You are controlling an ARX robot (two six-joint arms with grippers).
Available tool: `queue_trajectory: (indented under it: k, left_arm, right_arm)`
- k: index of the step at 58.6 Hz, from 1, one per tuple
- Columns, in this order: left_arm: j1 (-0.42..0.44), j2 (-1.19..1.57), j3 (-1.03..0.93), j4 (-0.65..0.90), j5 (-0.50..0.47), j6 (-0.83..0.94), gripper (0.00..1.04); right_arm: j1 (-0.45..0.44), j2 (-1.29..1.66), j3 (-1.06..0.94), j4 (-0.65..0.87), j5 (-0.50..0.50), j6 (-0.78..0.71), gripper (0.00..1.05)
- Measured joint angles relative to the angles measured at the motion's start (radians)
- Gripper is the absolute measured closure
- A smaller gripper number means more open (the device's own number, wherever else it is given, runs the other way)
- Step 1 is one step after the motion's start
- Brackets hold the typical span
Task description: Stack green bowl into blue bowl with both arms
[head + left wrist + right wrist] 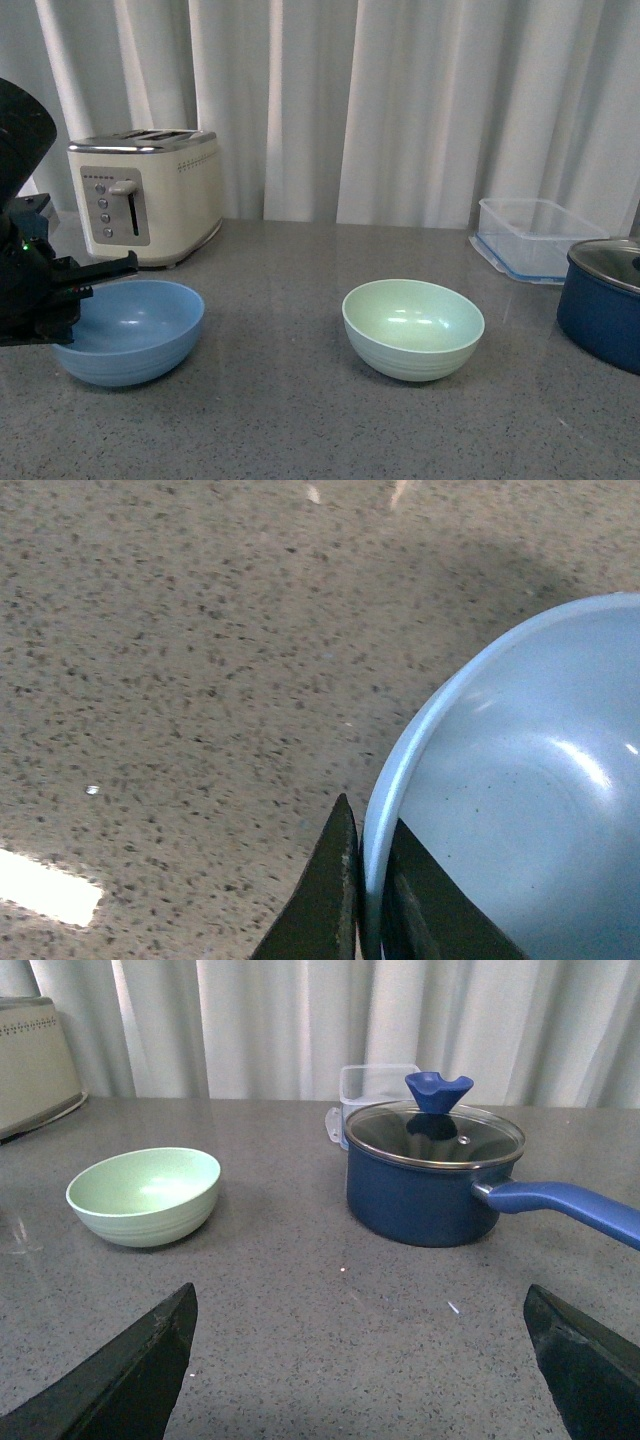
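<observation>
The blue bowl (135,330) sits on the grey counter at the left of the front view. My left gripper (75,295) is shut on its left rim. In the left wrist view the two black fingers (325,895) pinch the pale blue rim (395,780), one outside and one inside. The green bowl (413,328) stands upright and empty at the centre, apart from the blue bowl. It also shows in the right wrist view (145,1196). My right gripper (365,1360) is open and empty, low over the counter, some way short of the green bowl. The right arm is not in the front view.
A cream toaster (150,195) stands behind the blue bowl. A clear plastic container (530,238) sits at the back right. A dark navy pot with a glass lid (435,1175) and a long handle (570,1205) stands right of the green bowl. White curtains hang behind.
</observation>
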Motion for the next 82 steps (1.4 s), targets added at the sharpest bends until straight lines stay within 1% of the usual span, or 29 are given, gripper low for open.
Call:
queue_trajectory:
  k: [18,34,82]
  left_arm:
    - [-0.093,-0.018,0.076,-0.029,0.018,-0.055,1.01]
    - [-0.150,0.000,0.111,-0.036,0.016,-0.077,1.01]
    - [-0.213,0.119,0.178,-0.027,0.009,-0.075,1.01]
  right_arm:
    - [0.000,0.000,0.000,0.000,0.000,0.000,0.10]
    - [0.000,0.000,0.000,0.000,0.000,0.000,0.10]
    - [0.000,0.000,0.000,0.000,0.000,0.000,0.10]
